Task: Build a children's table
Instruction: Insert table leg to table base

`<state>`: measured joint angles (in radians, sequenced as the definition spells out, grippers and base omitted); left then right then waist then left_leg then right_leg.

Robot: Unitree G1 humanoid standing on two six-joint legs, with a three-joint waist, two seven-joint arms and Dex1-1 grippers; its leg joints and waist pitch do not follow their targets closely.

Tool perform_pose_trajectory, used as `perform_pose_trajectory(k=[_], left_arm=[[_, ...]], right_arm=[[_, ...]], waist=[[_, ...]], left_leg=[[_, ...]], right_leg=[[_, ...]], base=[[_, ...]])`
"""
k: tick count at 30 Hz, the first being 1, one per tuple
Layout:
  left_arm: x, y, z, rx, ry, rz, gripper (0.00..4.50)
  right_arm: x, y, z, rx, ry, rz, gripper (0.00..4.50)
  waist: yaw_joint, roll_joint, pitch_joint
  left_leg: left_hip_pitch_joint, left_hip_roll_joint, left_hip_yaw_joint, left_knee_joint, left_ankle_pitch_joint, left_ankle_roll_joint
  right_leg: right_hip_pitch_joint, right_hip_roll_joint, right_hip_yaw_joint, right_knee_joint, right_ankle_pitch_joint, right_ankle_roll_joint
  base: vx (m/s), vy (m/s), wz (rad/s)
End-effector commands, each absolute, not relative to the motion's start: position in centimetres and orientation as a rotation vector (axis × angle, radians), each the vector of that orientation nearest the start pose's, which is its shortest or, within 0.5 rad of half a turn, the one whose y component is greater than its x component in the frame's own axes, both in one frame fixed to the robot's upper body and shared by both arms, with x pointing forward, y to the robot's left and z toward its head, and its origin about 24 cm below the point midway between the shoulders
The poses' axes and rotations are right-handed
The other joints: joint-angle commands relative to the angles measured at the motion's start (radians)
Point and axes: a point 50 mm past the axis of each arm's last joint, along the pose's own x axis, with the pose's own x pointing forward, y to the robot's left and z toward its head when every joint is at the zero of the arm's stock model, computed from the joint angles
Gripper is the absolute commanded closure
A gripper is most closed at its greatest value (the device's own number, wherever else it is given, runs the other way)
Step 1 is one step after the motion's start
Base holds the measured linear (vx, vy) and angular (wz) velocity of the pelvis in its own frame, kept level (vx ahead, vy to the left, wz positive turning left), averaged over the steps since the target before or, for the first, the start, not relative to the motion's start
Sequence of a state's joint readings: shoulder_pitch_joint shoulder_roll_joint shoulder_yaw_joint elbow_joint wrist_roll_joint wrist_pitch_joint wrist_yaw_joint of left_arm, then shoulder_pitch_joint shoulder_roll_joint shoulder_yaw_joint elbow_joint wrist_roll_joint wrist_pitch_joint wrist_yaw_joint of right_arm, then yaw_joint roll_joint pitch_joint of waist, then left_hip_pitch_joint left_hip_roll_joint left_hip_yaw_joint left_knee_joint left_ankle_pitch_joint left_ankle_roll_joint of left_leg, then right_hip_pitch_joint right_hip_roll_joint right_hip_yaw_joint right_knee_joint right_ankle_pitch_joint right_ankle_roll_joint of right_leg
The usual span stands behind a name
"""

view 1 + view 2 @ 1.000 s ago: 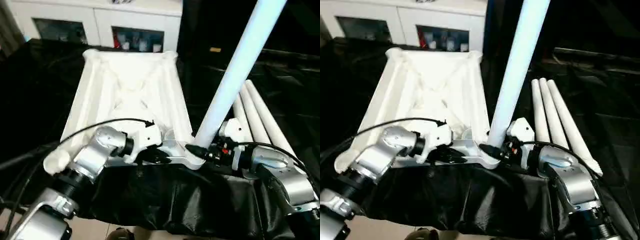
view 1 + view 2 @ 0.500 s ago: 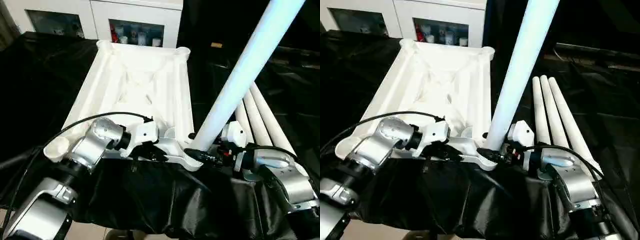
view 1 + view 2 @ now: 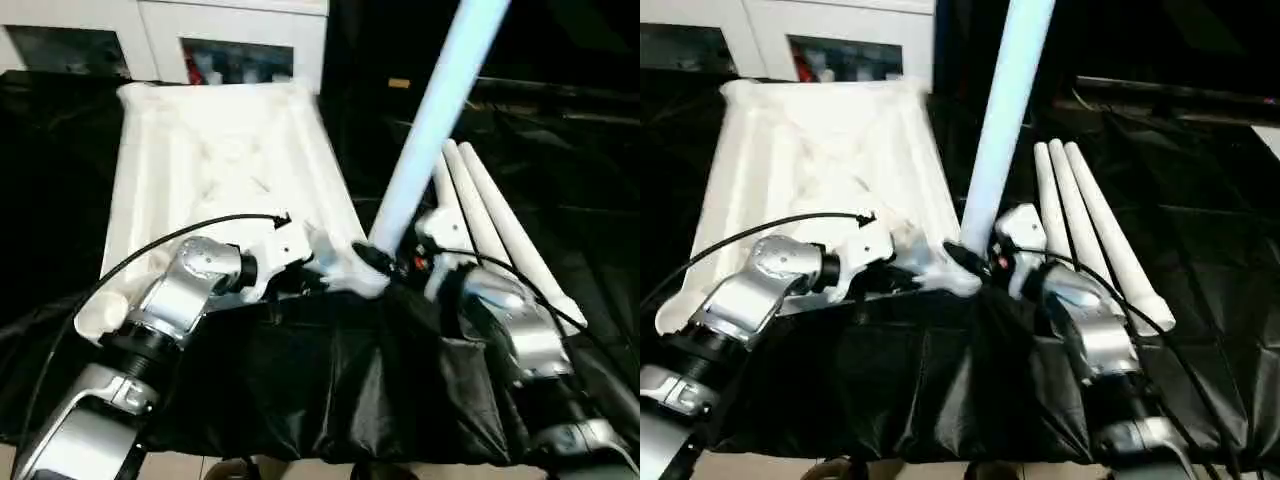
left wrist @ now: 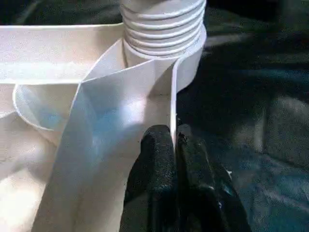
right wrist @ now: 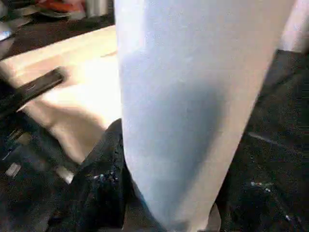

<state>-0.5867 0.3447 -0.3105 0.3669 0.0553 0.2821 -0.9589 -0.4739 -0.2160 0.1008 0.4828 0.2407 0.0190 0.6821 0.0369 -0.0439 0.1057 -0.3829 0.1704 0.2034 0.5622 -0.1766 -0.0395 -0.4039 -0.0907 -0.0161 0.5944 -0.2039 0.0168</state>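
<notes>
Left gripper: pinched tight on the thin side wall of the table top, one black finger on each face of the wall, just beside the near corner.
Right gripper: clamped round the foot of one leg, black fingers either side of the tube, as the right wrist view shows close up.
Held leg: a pale tube rising steeply from the right gripper and leaning away up and to the right, past the upper edge of the head views. Its lower end sits at the near right corner of the table top.
Corner socket: a round ribbed collar at that corner, standing above the wall the left gripper holds; whether the leg is seated in it I cannot tell.
Table top: white plastic, lying underside up with its ribs showing, stretching away from the two grippers toward the cabinet. The near edge is between the two wrists.
Near left corner: a round white socket beside the left forearm.
Spare legs: three white tubes lying side by side, touching, on the right of the table top, behind the right forearm, pointing away from the robot.
Black cloth: covers the work surface under everything and hangs in folds over the near edge.
Cabinet: white, with glass doors, at the far side beyond the table top.
</notes>
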Motion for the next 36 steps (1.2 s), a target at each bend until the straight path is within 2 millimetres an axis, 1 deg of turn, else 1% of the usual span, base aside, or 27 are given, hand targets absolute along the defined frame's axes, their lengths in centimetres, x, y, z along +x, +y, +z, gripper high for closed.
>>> perform_pose_trajectory(k=[1,2,3,4,5,6,7,9,10,11,12,13,16,18,20,22,25,26,27,28,29,31,32,33,34,35,36], left_arm=[[32.8,10.1,9.7,0.437,0.234,-1.026,4.50],[32.8,9.8,9.9,0.404,0.232,-0.951,4.50],[32.6,9.4,10.0,0.376,0.230,-0.921,4.50],[32.2,8.8,10.1,0.348,0.225,-0.900,4.50],[31.7,7.9,10.2,0.322,0.219,-0.913,4.50],[31.3,7.4,10.3,0.307,0.215,-0.923,4.50],[30.8,6.7,10.3,0.301,0.210,-0.947,4.50],[30.3,6.0,10.3,0.299,0.206,-0.971,4.50],[30.3,5.9,10.2,0.301,0.207,-0.975,4.50],[29.8,5.2,9.9,0.321,0.211,-0.999,4.50],[29.7,5.1,9.7,0.334,0.214,-1.005,4.50],[29.7,5.1,9.6,0.344,0.218,-1.006,4.50],[29.8,5.3,9.5,0.367,0.222,-0.991,4.50],[29.8,5.3,9.5,0.370,0.223,-0.985,4.50],[29.8,5.4,9.5,0.379,0.224,-0.979,4.50],[29.8,5.5,9.6,0.402,0.212,-0.995,4.50],[29.7,5.5,9.6,0.402,0.207,-1.026,4.50],[29.7,5.5,9.6,0.402,0.205,-1.031,4.50],[29.6,5.6,9.6,0.405,0.200,-1.048,4.50],[29.6,5.6,9.6,0.406,0.197,-1.057,4.50],[29.6,5.7,9.6,0.405,0.195,-1.068,4.50],[29.5,5.7,9.7,0.402,0.192,-1.081,4.50],[29.5,5.8,9.7,0.403,0.192,-1.087,4.50],[29.5,5.8,9.7,0.404,0.189,-1.100,4.50],[29.5,5.9,9.7,0.404,0.188,-1.103,4.50],[29.5,5.9,9.7,0.406,0.188,-1.106,4.50],[29.5,5.9,9.7,0.407,0.188,-1.109,4.50]], right_arm=[[31.3,-13.6,0.9,0.009,0.339,0.683,2.59],[31.6,-13.3,0.8,0.026,0.344,0.656,2.59],[31.7,-13.1,0.7,0.036,0.350,0.643,2.59],[31.8,-12.9,0.5,0.048,0.362,0.631,2.59],[31.9,-12.7,0.3,0.062,0.377,0.626,2.59],[31.9,-12.6,0.2,0.070,0.386,0.623,2.59],[31.9,-12.5,0.0,0.062,0.394,0.626,2.59],[31.9,-12.4,-0.1,0.051,0.402,0.629,2.59],[31.9,-12.3,-0.1,0.050,0.403,0.630,2.59],[32.0,-12.2,-0.2,0.042,0.408,0.640,2.59],[32.0,-12.1,-0.1,0.041,0.407,0.646,2.59],[32.1,-12.0,-0.1,0.040,0.406,0.650,2.59],[32.2,-11.9,0.1,0.042,0.399,0.650,2.59],[32.2,-11.9,0.1,0.042,0.399,0.649,2.59],[32.3,-12.0,0.1,0.025,0.399,0.642,2.59],[32.4,-11.9,0.1,0.018,0.394,0.644,2.59],[32.5,-11.7,0.5,0.039,0.372,0.654,2.59],[32.5,-11.7,0.5,0.045,0.370,0.656,2.03],[32.6,-11.6,0.9,0.058,0.353,0.664,1.89],[32.7,-11.6,1.0,0.065,0.343,0.668,1.83],[32.7,-11.6,1.3,0.075,0.331,0.678,1.83],[32.8,-11.7,1.6,0.081,0.318,0.685,1.55],[32.8,-11.7,1.8,0.087,0.307,0.693,1.44],[32.8,-11.8,2.1,0.093,0.287,0.707,1.44],[32.8,-11.8,2.2,0.092,0.283,0.710,1.32],[32.8,-11.8,2.3,0.093,0.276,0.713,1.23],[32.8,-11.8,2.3,0.093,0.272,0.715,1.23]], waist=[[0.005,0.001,-0.032],[0.004,0.003,-0.033],[0.003,0.004,-0.032],[0.002,0.003,-0.033],[0.002,0.003,-0.031],[0.003,0.004,-0.032],[0.002,-0.003,-0.035],[0.004,0.000,-0.036],[0.003,-0.001,-0.036],[0.003,-0.004,-0.040],[0.003,-0.002,-0.038],[0.003,0.000,-0.042],[0.002,0.000,-0.038],[0.002,-0.001,-0.038],[0.002,0.000,-0.041],[0.001,-0.001,-0.041],[0.001,-0.001,-0.041],[0.000,-0.001,-0.046],[0.000,-0.001,-0.046],[-0.001,0.000,-0.048],[0.003,0.000,-0.052],[0.005,0.000,-0.053],[0.006,0.001,-0.054],[0.006,0.001,-0.054],[0.008,0.002,-0.056],[0.010,0.003,-0.056],[0.013,0.002,-0.057]], left_leg=[[0.014,0.063,-0.036,-0.089,-0.338,-0.007],[0.015,0.066,-0.034,-0.089,-0.323,-0.007],[0.012,0.066,-0.035,-0.089,-0.312,-0.004],[0.013,0.066,-0.032,-0.087,-0.298,0.006],[0.009,0.065,-0.033,-0.087,-0.289,0.011],[0.010,0.065,-0.032,-0.085,-0.277,0.019],[0.010,0.064,-0.029,-0.082,-0.255,0.033],[0.007,0.062,-0.028,-0.079,-0.221,0.050],[0.006,0.061,-0.028,-0.079,-0.212,0.055],[0.006,0.060,-0.027,-0.075,-0.191,0.066],[0.006,0.060,-0.026,-0.075,-0.186,0.072],[0.010,0.061,-0.025,-0.074,-0.186,0.073],[0.011,0.062,-0.025,-0.077,-0.215,0.066],[0.013,0.062,-0.027,-0.080,-0.246,0.049],[0.014,0.062,-0.026,-0.079,-0.242,0.044],[0.012,0.061,-0.026,-0.079,-0.235,0.044],[0.013,0.061,-0.026,-0.079,-0.239,0.045],[0.013,0.061,-0.026,-0.077,-0.231,0.045],[0.012,0.061,-0.026,-0.076,-0.217,0.049],[0.013,0.061,-0.025,-0.074,-0.208,0.051],[0.015,0.060,-0.022,-0.068,-0.164,0.066],[0.016,0.060,-0.020,-0.064,-0.125,0.084],[0.016,0.059,-0.019,-0.063,-0.115,0.090],[0.015,0.059,-0.019,-0.062,-0.107,0.095],[0.016,0.059,-0.018,-0.060,-0.096,0.105],[0.018,0.060,-0.017,-0.059,-0.094,0.107],[0.020,0.059,-0.015,-0.057,-0.087,0.111]], right_leg=[[0.015,-0.063,0.036,-0.090,-0.378,-0.198],[0.016,-0.063,0.037,-0.087,-0.361,-0.204],[0.017,-0.062,0.036,-0.086,-0.349,-0.210],[0.017,-0.059,0.036,-0.084,-0.318,-0.220],[0.019,-0.058,0.034,-0.085,-0.310,-0.221],[0.019,-0.056,0.034,-0.083,-0.286,-0.225],[0.021,-0.053,0.034,-0.080,-0.246,-0.230],[0.023,-0.051,0.033,-0.076,-0.195,-0.234],[0.025,-0.049,0.032,-0.075,-0.182,-0.234],[0.027,-0.049,0.031,-0.070,-0.150,-0.239],[0.027,-0.048,0.031,-0.071,-0.140,-0.242],[0.027,-0.049,0.031,-0.071,-0.135,-0.246],[0.025,-0.048,0.031,-0.075,-0.167,-0.247],[0.023,-0.048,0.032,-0.078,-0.211,-0.235],[0.023,-0.048,0.033,-0.077,-0.203,-0.234],[0.024,-0.047,0.032,-0.075,-0.188,-0.233],[0.024,-0.048,0.032,-0.076,-0.188,-0.232],[0.026,-0.048,0.032,-0.074,-0.180,-0.236],[0.027,-0.048,0.032,-0.072,-0.161,-0.239],[0.027,-0.048,0.032,-0.070,-0.150,-0.246],[0.030,-0.047,0.033,-0.063,-0.080,-0.260],[0.032,-0.045,0.031,-0.056,-0.017,-0.276],[0.032,-0.044,0.031,-0.054,0.000,-0.282],[0.034,-0.045,0.031,-0.053,0.013,-0.286],[0.035,-0.044,0.030,-0.050,0.037,-0.298],[0.035,-0.045,0.031,-0.050,0.041,-0.302],[0.035,-0.043,0.032,-0.049,0.054,-0.309]], base=[[0.000,0.000,0.00],[0.000,0.000,0.00],[0.000,0.000,0.00],[0.000,0.000,0.00],[0.000,0.000,0.00],[0.000,0.000,0.00],[0.000,0.000,0.00],[0.000,0.000,0.00],[0.000,0.000,0.00],[0.000,0.000,0.00],[0.000,0.000,0.00],[0.000,0.000,0.00],[0.000,0.000,0.00],[0.000,0.000,0.00],[0.000,0.000,0.00],[0.000,0.000,0.00],[0.000,0.000,0.00],[0.000,0.000,0.00],[0.000,0.000,0.00],[0.000,0.000,0.00],[0.000,0.000,0.00],[0.000,0.000,0.00],[0.000,0.000,0.00],[0.000,0.000,0.00],[0.000,0.000,0.00],[0.000,0.000,0.00],[0.000,0.000,0.00]])
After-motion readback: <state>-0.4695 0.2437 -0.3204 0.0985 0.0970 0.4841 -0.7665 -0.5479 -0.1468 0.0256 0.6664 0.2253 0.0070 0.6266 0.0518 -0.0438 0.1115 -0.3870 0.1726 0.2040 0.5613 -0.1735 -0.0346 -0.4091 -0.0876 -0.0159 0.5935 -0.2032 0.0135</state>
